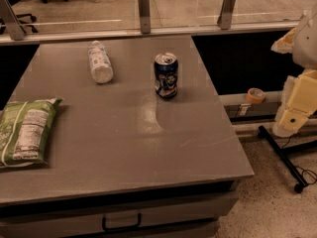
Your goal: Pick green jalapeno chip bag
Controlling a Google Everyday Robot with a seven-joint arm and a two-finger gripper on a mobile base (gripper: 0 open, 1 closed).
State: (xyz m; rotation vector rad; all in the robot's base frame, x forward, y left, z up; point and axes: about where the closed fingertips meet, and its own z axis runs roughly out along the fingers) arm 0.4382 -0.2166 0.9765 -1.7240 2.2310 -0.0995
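Grey table [148, 143] fills the frame; the green jalapeno chip bag [26, 132] lies flat at its left edge, untouched. My gripper [293, 117] sits at the right edge, off the table, well apart from the bag; it is open. White bottle [100, 62] and soda can [166, 75] upper centre; approach and grasp both remain.

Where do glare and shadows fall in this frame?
Camera view: warm, dim light; a pale sheen on the table just in front of the soda can; soft shadows hug the can, the white bottle and the green jalapeno chip bag at the left edge; the gripper, off the table at the right edge, is lit pale yellow.
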